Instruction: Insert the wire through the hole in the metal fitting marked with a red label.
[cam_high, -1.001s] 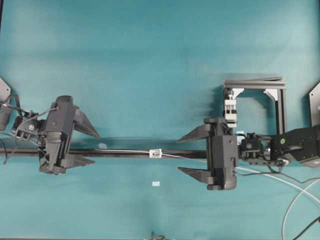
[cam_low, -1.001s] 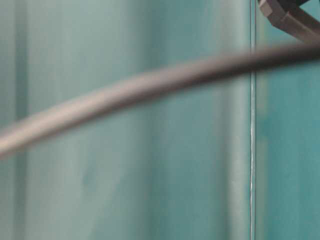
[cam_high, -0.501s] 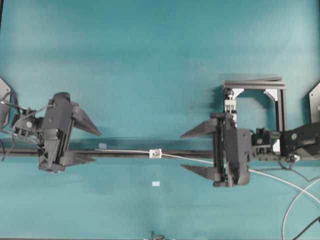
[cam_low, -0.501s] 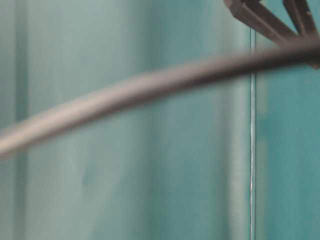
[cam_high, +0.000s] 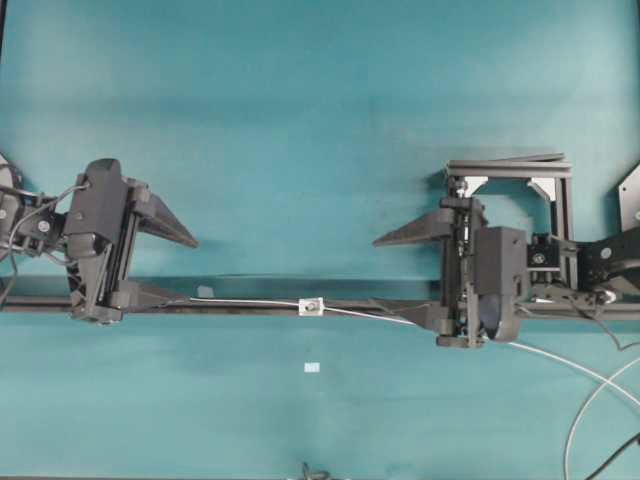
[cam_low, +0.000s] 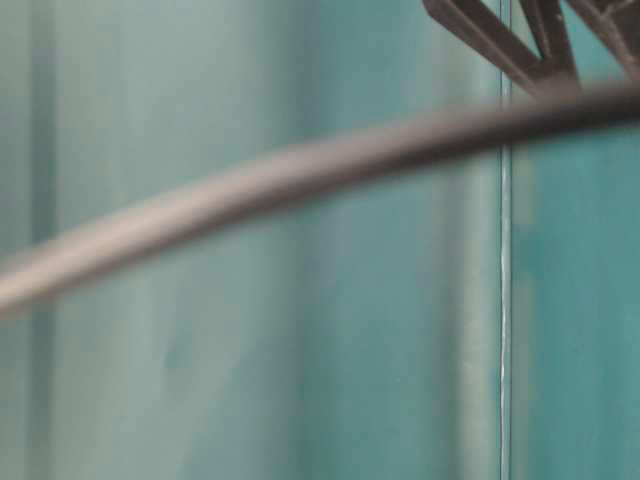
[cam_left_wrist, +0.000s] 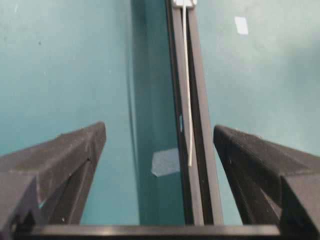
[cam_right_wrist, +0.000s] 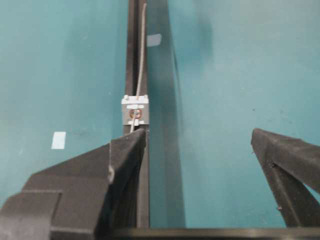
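The thin pale wire (cam_high: 250, 302) lies along the dark rail (cam_high: 240, 308) and passes through the small silvery metal fitting (cam_high: 312, 306). In the right wrist view the wire (cam_right_wrist: 141, 50) enters the reddish-ringed hole (cam_right_wrist: 135, 114) of the fitting (cam_right_wrist: 135, 107) and comes out below, behind my finger. The wire's free end (cam_left_wrist: 190, 162) rests on the rail (cam_left_wrist: 197, 125) between the left fingers. My left gripper (cam_high: 192, 272) (cam_left_wrist: 159, 127) is open and holds nothing. My right gripper (cam_high: 378, 272) (cam_right_wrist: 199, 132) is open, with its lower finger over the rail and wire.
A black frame (cam_high: 562, 200) with a white clamp block (cam_high: 458, 186) stands behind the right gripper. Small white patches (cam_high: 312, 368) lie on the teal table. Pale cables (cam_high: 590, 395) trail at the lower right. A blurred dark cable (cam_low: 300, 165) crosses the table-level view.
The right gripper has drawn back to the right, away from the fitting. The left gripper has shifted left and up. Both stay open; the wire stays in the fitting.
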